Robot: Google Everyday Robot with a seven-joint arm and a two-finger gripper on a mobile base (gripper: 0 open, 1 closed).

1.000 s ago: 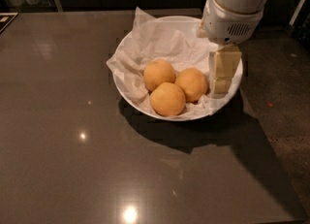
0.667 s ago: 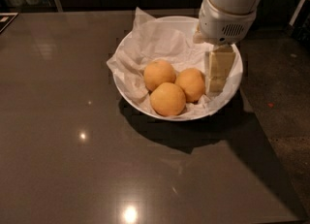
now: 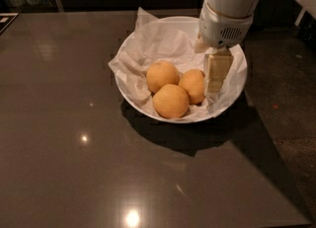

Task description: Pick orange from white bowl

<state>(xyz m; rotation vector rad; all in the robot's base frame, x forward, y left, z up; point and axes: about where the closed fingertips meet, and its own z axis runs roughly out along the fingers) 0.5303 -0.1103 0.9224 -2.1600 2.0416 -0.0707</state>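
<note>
While I stood watching, the wide, shallow, glossy white bowl (image 3: 236,91) sat toward the far right of the dark, polished grey-brown worktop (image 3: 74,148). It was lined with a crumpled sheet of white paper (image 3: 148,49) whose corners poked out over the rim at the back and the left. Three round, matte yellow-orange fruits lay bunched on that paper inside the bowl: the left orange (image 3: 162,75), the front orange (image 3: 171,100) and the right orange (image 3: 192,85), each touching its neighbours. None of them had left the bowl.

The robot's thick white arm (image 3: 232,0) came down from the upper right. Its cream-coloured end effector (image 3: 215,86) hung inside the bowl on the right-hand side, just beside the right orange and level with it. From where I stood I could not tell whether it touched the fruit's flank, nor whether the end effector was wide or narrow.

Compared with a second before, the end effector had slid to the left. Earlier it had hung over the bowl's right wall with a clear strip of paper between it and the right orange; now that strip was all but gone. It had also come down a little. The three oranges, the paper and the bowl lay exactly where they had been, and the bowl's shadow fell on the worktop toward the front right as before.
</note>
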